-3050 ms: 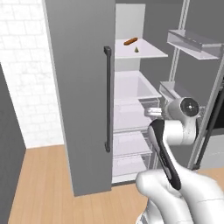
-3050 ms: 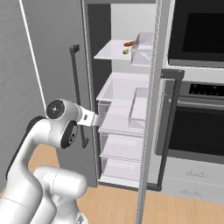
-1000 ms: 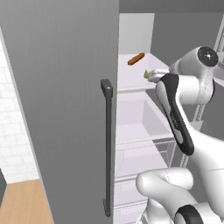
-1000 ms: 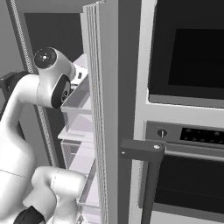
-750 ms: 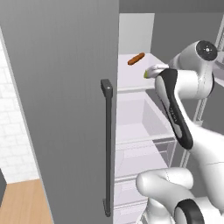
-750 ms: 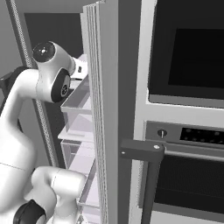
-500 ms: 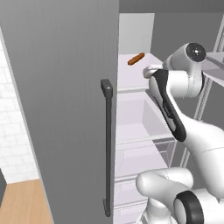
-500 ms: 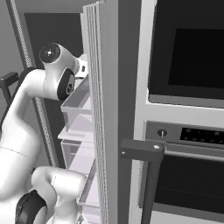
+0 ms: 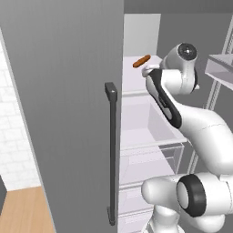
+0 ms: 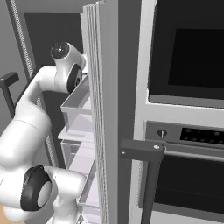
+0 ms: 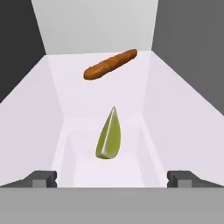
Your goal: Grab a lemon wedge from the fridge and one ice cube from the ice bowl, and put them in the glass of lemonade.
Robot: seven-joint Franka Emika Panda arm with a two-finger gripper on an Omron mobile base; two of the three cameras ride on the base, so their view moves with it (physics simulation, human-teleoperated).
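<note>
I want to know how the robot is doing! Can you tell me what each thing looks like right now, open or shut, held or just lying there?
fridge: door open, white shelves showing.
lemon wedge: lying loose on the fridge shelf, not held, in front of the open fingers.
sausage: lying on the same shelf, farther back, untouched.
gripper: open, empty, pointed at the lemon wedge.
oven: door shut.

Lighting was flat and even, classic render look, no glare or blur anywhere. Inside the fridge (image 9: 141, 118) it was bright white, its outer walls dim grey.
</note>
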